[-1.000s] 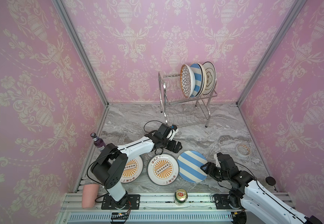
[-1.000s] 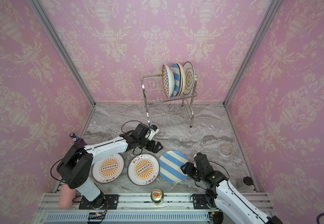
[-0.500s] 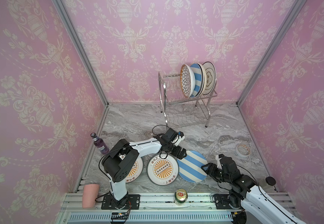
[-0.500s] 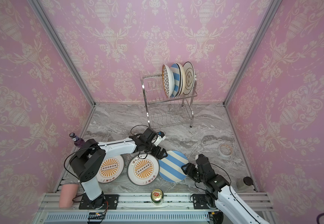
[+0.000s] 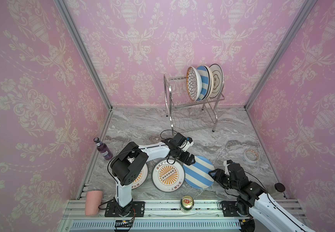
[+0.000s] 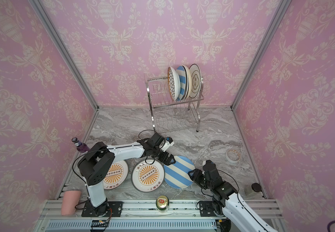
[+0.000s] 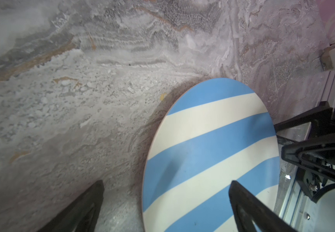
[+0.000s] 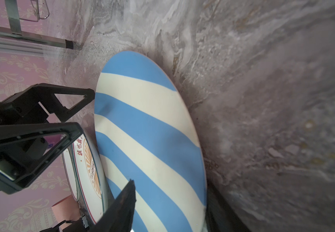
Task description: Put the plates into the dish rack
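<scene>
I find right gripper [image 5: 212,174] astride plate [image 5: 198,172] rim, grip unconfirmed; left gripper [image 5: 189,159] open at opposite rim.

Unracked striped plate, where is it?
In both top views the striped plate sits front-centre on the table, just right of the central sunburst plate, with the right gripper at its right rim.

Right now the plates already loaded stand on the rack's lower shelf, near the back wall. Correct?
No. The racked plates stand on the dish rack's upper shelf, not the lower one, near the back wall. Both top views show it.
</scene>
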Controlling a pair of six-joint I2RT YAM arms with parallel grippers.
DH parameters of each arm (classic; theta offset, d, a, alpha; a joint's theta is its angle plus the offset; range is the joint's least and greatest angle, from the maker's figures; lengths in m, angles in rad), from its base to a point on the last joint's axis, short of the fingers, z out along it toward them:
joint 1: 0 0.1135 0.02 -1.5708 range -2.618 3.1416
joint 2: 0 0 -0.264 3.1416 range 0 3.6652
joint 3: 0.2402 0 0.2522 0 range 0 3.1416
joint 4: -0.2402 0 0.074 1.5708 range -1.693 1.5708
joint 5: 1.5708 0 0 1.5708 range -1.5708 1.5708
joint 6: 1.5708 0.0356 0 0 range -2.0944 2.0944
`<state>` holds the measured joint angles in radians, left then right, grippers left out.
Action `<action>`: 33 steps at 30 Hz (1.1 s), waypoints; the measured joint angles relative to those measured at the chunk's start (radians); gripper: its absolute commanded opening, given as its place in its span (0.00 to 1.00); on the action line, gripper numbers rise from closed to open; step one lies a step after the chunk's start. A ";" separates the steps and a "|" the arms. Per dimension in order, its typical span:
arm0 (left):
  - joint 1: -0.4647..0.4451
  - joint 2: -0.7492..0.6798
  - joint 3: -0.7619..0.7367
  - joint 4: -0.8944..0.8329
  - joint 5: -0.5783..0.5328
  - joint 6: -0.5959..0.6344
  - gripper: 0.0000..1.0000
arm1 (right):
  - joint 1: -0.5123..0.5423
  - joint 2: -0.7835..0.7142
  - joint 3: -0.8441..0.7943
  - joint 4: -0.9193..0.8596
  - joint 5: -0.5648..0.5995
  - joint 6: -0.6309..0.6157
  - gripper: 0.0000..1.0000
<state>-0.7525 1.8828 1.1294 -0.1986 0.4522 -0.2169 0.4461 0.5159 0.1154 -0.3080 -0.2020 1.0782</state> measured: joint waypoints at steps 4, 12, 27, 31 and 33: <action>-0.008 0.008 0.006 0.003 0.025 0.000 0.99 | 0.000 0.000 -0.008 0.029 0.015 0.013 0.49; -0.020 0.014 0.007 0.020 0.055 -0.002 0.99 | -0.002 -0.018 -0.023 0.089 0.037 0.030 0.42; -0.018 0.043 0.022 0.077 0.090 -0.006 0.99 | -0.023 0.041 -0.062 0.222 0.060 0.053 0.31; -0.019 0.050 0.028 0.079 0.093 -0.010 0.99 | -0.034 0.081 -0.063 0.230 0.061 0.051 0.25; -0.019 0.052 0.032 0.079 0.093 -0.010 0.99 | -0.039 0.098 -0.063 0.233 0.061 0.048 0.22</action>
<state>-0.7715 1.9350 1.1610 -0.1192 0.5457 -0.2268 0.4076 0.6136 0.0528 -0.0750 -0.1413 1.1263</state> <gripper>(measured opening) 0.993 0.241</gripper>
